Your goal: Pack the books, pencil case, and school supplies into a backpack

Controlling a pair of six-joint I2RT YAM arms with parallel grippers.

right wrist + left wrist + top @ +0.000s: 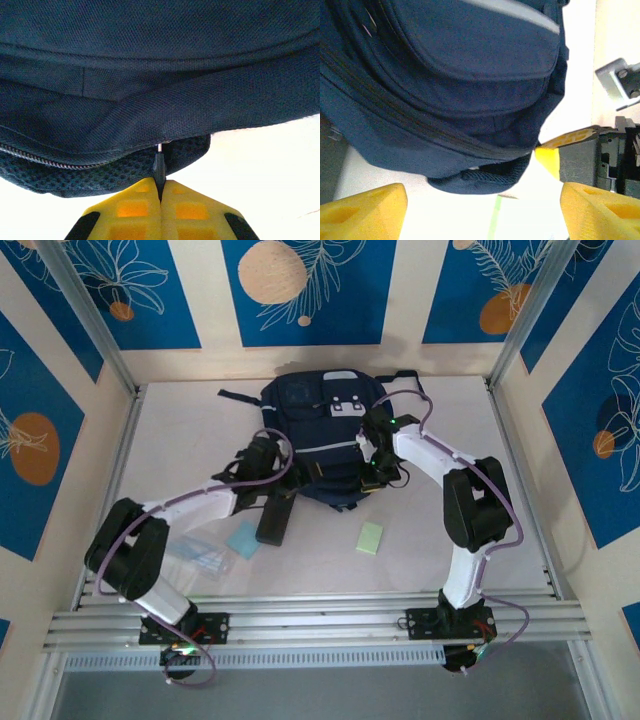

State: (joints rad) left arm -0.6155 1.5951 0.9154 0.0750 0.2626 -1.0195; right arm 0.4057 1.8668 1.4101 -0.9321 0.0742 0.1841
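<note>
The navy backpack (318, 425) lies flat at the back middle of the table, and its fabric (445, 75) spreads across the left wrist view. My right gripper (161, 192) is shut on the dark zipper pull (159, 165) at the backpack's lower edge (150, 100); from above, the right gripper (372, 478) is at the bag's lower right corner. My left gripper (262, 462) is at the bag's lower left, open, and its yellow fingers (365, 212) hold nothing. The black pencil case (275, 516) lies just below it. The books are out of view.
A light blue pad (242, 538) and a clear plastic piece (200, 555) lie left of centre near my left arm. A pale green pad (370, 537) lies right of centre. Metal rails (320, 620) run along the near edge, and walls enclose the table.
</note>
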